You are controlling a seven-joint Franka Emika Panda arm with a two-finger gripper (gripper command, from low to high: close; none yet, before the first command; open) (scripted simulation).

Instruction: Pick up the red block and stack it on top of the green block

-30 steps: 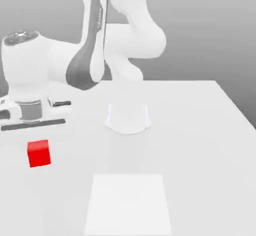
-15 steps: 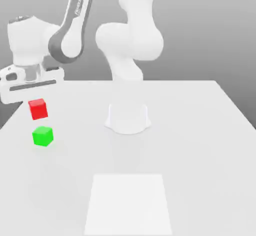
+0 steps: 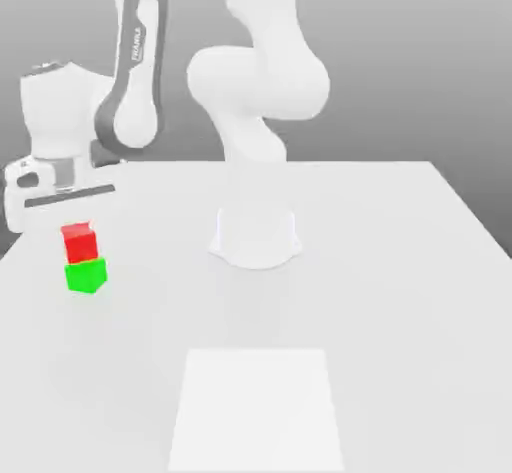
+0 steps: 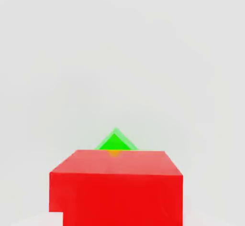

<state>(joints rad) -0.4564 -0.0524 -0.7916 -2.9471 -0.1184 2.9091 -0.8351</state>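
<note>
The tabletop (image 3: 390, 331) spreads pale and wide beneath me. My white arm (image 3: 258, 86), with its dark grey trim, rises from a round base (image 3: 256, 239) near the tabletop's far edge in the exterior view, and reaches over toward that view's left. A flat, lighter patch (image 3: 256, 411) lies on the tabletop at the near side, well apart from the blocks.

My end effector (image 3: 80, 241) points down at the exterior view's left, closed on the red block (image 3: 81, 246). In the hand view I see the red block up close, with a white fingertip (image 4: 55, 219) overlapping one of its lower corners.

I have the red block directly above the green block (image 3: 86, 276), its underside meeting the green top in the exterior view; whether its full weight rests there, I cannot tell. The red block sits slightly tilted in that view. The green block stands on the tabletop, turned at an angle to the red one, so that in my hand view one green corner pokes out past the red block's edge.
</note>
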